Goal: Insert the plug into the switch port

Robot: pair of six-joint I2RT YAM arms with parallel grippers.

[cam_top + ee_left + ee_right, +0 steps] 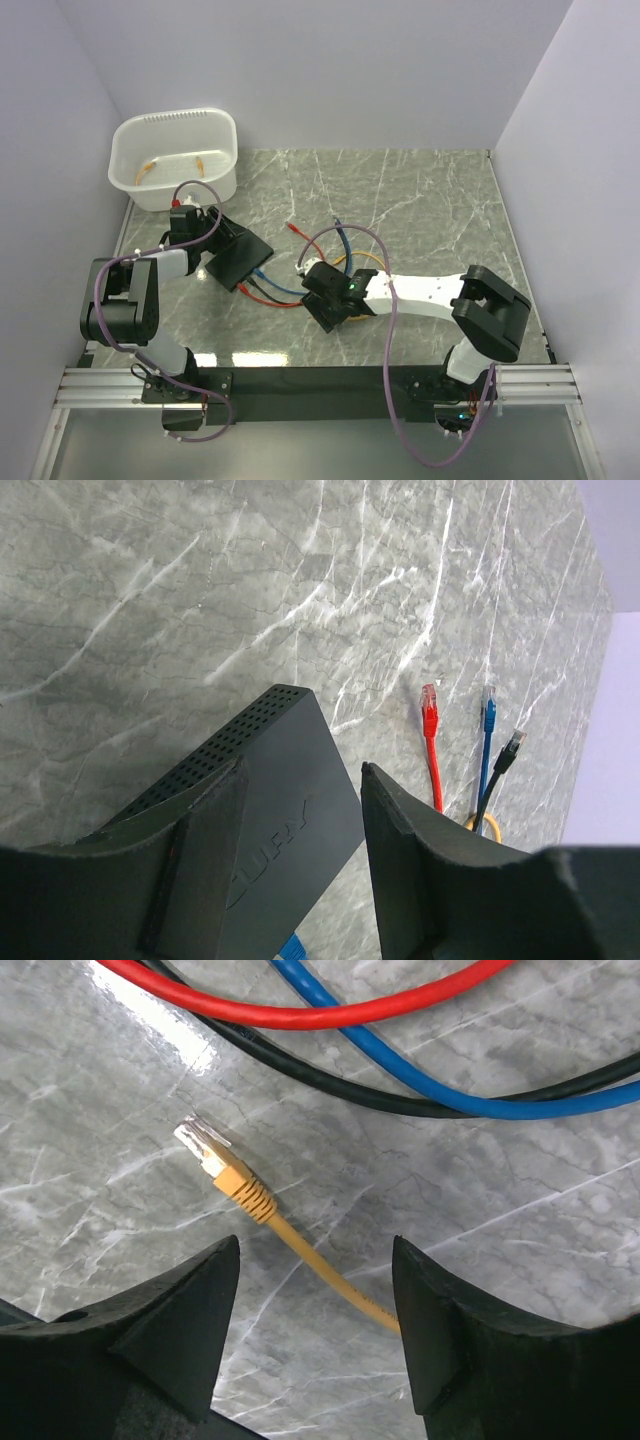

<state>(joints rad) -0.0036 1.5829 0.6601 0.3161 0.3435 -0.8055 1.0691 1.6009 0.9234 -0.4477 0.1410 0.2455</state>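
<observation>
My right gripper (315,1250) is spread and empty above the yellow plug (215,1155). The plug lies flat on the table (500,1220) just ahead of the fingertips, long axis diagonal, its cable trailing back between the jaws. My left gripper (302,770) hovers over one end of the switch (275,810), tilted and well to the plug's left, so I judge the right arm nearer for the pick.
</observation>
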